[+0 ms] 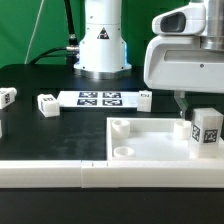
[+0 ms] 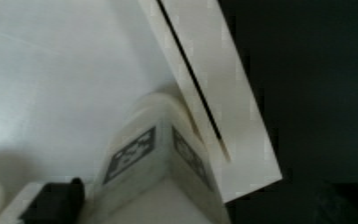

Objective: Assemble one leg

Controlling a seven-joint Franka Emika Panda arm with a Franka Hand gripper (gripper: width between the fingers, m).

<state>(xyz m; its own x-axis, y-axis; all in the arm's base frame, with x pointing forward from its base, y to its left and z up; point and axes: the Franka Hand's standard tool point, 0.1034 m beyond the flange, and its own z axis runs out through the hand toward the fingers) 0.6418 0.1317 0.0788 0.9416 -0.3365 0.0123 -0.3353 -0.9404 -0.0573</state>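
The leg (image 1: 205,130), a short white post with a black-and-white tag, stands upright at the corner of the white panel (image 1: 150,140) on the exterior view's right. My gripper (image 1: 184,101) hangs just above and behind the leg's top. In the wrist view the leg (image 2: 155,170) stands between my open jaws, with the panel's raised rim (image 2: 202,80) running beside it. One dark finger (image 2: 51,200) shows close to the leg's side. The fingers do not press on the leg.
Three more white legs lie on the black table behind the panel (image 1: 48,104), (image 1: 7,97), (image 1: 145,99). The marker board (image 1: 100,98) lies between them. The arm's white base (image 1: 103,45) stands at the back.
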